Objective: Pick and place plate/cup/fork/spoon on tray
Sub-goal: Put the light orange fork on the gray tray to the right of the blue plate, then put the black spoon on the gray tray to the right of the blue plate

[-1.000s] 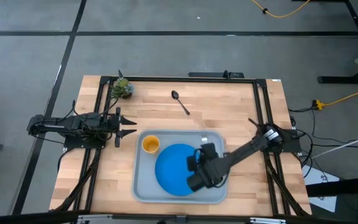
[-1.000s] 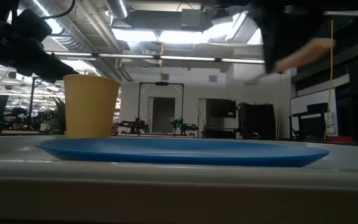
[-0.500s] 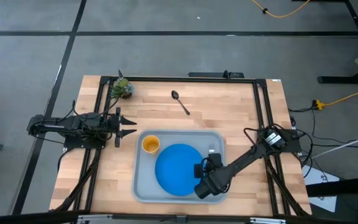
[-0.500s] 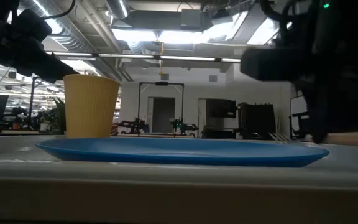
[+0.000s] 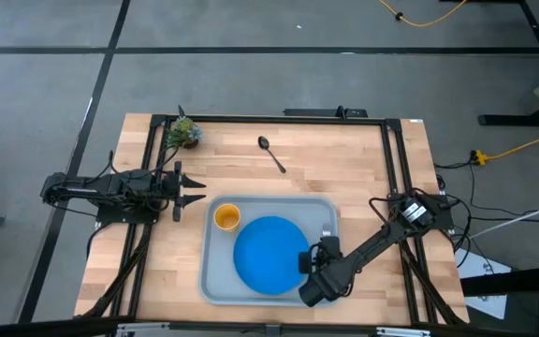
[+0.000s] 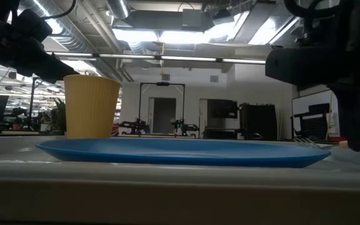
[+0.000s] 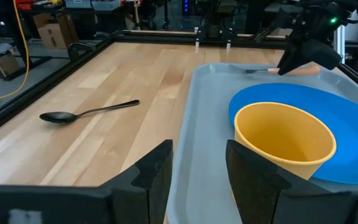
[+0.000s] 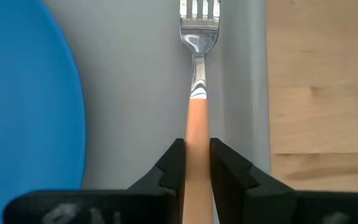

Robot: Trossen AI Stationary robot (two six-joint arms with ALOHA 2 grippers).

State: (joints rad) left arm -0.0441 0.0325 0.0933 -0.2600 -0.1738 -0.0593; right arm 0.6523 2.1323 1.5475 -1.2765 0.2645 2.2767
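Fork (image 8: 196,93) lies just inside the tray (image 8: 135,93) rim, right claw (image 8: 197,163) gripping its handle; released carelessly, it might tip out.

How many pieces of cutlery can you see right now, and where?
2. The fork lies in the tray beside the plate, its handle between the right gripper fingers. The spoon lies on the bare table.

Around your wooden tabletop (image 5: 344,168) you see a grey concrete floor (image 5: 251,84) crossed by dark lines, with a yellow cable (image 5: 419,17) at the far right. Beyond the tabletop the room is a workshop: bright ceiling lights (image 6: 161,34), exposed ducts (image 6: 86,28), a doorway (image 6: 162,115) and cardboard boxes (image 7: 55,28).
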